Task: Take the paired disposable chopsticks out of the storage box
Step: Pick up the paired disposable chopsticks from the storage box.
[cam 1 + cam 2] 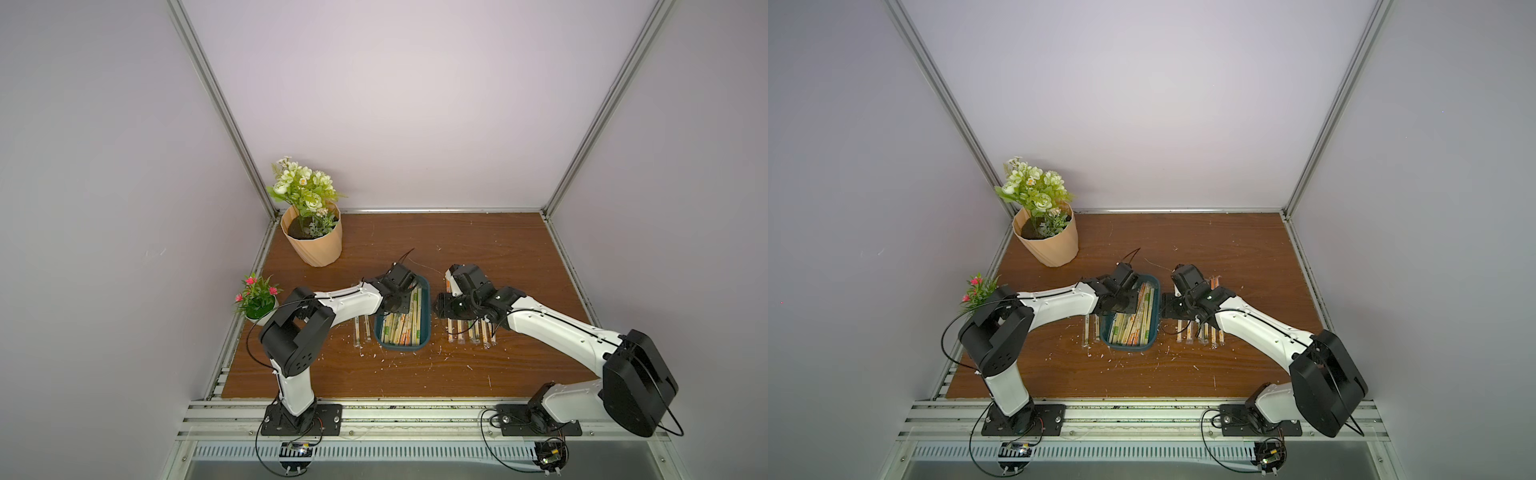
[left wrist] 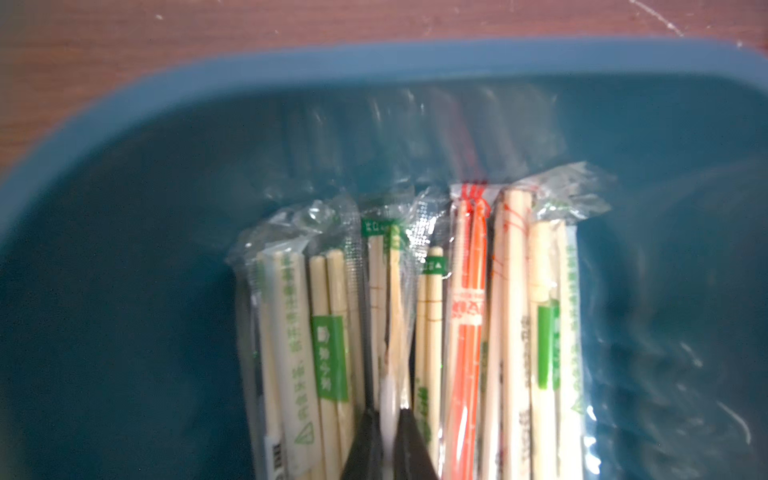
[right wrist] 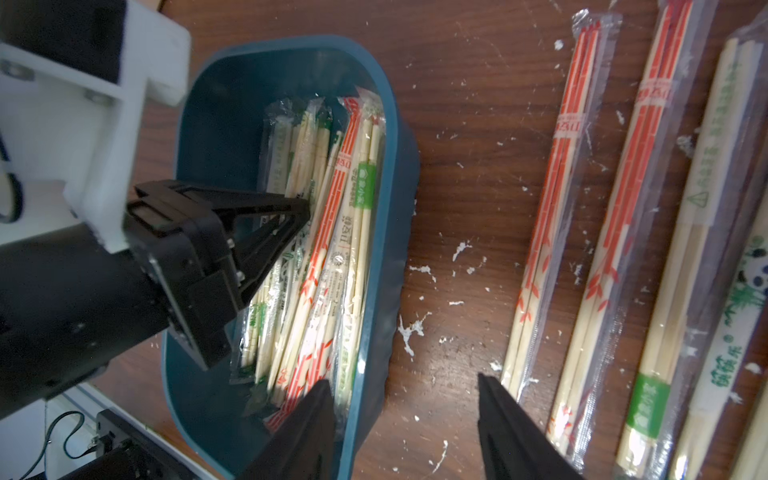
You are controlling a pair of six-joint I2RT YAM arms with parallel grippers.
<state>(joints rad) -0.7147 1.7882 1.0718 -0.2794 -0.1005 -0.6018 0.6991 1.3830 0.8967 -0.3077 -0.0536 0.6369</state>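
The paired disposable chopsticks (image 1: 405,326) lie in the storage box (image 1: 428,309), which stands about in the middle of the bench (image 1: 498,257). Their long axis runs from the front edge of the bench toward the back edge, the same way as the long side of the box, and some pairs are a little slanted across the others. Each pair is two thin pale bamboo sticks in a clear plastic sleeve, printed with green labels, orange-red lines or black-and-white marks. The crinkled sleeve ends stop short of one short wall of the box, where the dark teal floor is bare. The left gripper (image 3: 305,212) reaches down into the box, and in the left wrist view its two dark fingers (image 2: 365,444) are clenched on one sleeved pair, with only the thin sleeve between them. The right gripper (image 3: 403,380) hangs released, its jaws wide apart with nothing between them, above the right wall of the box. Loose sleeved pairs (image 1: 469,332) lie on the bench just beside the box on its right, parallel to it, and two more (image 1: 361,332) lie on its left. White crumbs (image 3: 409,328) are scattered on the bench around the box.
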